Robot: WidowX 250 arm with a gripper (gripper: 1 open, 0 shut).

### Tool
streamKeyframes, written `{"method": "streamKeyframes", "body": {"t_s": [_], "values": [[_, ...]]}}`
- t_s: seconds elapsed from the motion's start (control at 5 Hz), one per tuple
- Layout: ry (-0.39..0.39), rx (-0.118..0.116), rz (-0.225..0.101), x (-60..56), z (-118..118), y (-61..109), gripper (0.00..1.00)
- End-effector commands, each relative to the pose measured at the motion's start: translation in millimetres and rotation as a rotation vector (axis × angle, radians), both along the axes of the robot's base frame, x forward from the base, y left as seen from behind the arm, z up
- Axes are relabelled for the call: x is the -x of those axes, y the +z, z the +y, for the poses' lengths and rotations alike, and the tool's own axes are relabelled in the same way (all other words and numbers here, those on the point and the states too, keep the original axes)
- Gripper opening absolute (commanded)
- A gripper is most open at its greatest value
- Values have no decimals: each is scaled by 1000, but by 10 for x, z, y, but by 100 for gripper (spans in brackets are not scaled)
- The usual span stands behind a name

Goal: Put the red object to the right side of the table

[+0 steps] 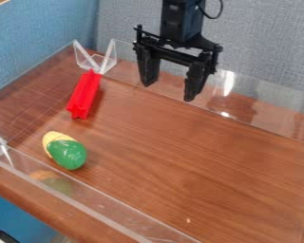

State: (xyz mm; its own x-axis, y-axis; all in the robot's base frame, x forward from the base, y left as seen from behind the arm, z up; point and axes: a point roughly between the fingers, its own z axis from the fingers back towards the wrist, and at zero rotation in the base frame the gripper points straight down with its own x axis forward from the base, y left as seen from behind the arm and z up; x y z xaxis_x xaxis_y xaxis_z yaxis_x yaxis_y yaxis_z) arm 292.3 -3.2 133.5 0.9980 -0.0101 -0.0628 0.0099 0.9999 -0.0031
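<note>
Black metal two-fingered claw hangs over the far part of the table, pointing down, fingers spread wide w/ nothing between. To your img left, the bright red rectangular plastic-looking bar lies flat on the reddish-brown wood-grain tabletop, near the far-left corner, apart from the claw. Nearer the cam, the small rounded green-and-yellow object lies by the low clear acrylic wall on the near side, well apart from the bar.
</note>
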Motion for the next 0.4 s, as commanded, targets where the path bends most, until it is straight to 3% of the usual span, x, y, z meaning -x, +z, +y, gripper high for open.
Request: {"method": "streamKeyframes", "body": {"t_s": [0.0, 0.2], "values": [[-18, 1, 17, -37, 73, -93, 100], [61, 1, 22, -51, 377, -123, 100]]}}
